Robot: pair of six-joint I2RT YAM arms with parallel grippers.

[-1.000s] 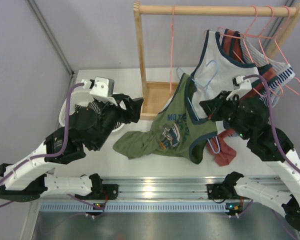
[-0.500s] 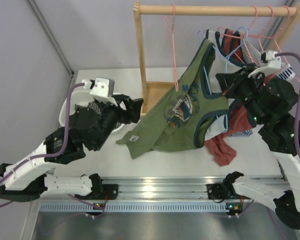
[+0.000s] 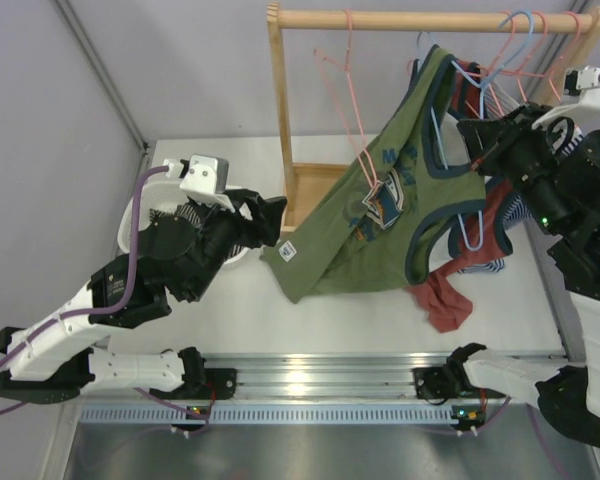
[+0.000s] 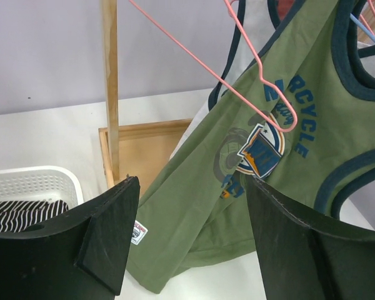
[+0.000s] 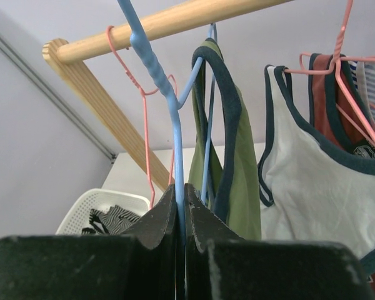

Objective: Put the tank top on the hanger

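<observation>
tank top point(image 3: 385, 215) is up off the table point(image 3: 380, 320), draped on the hanger point(image 5: 154, 67), olive body slung diagonally from the upper right near the wooden rail point(image 3: 430, 18) down to the lower left, chest graphic facing the top camera, small white label showing near the low hem; cannot tell if the hem touches the table; one navy-trimmed strap loops over the blue wire in the right wrist view, the other shoulder's fit on the hanger is not clear; hanger hook reaches up to the rail, cannot tell if it actually sits on it; right gripper point(image 5: 181, 190) is clamped tight on the hanger's blue stem just below the twist, fingers pressed together with the wire between them, arm raised high at the right end of the rail; left gripper point(image 4: 192, 184) is spread wide with nothing between the fingers, high over the table left of the tank top, apart from the cloth; a pink hanger point(image 4: 262, 94) hangs from the rail in front of the chest graphic; white navy-trimmed top point(image 5: 312, 187) hangs just right of the tank top; red garment point(image 3: 445, 300) lies on the table under the right arm; white basket point(image 4: 44, 181) at far left holds a striped garment point(image 4: 19, 212), beside the rack's wooden base point(image 4: 150, 150)
</observation>
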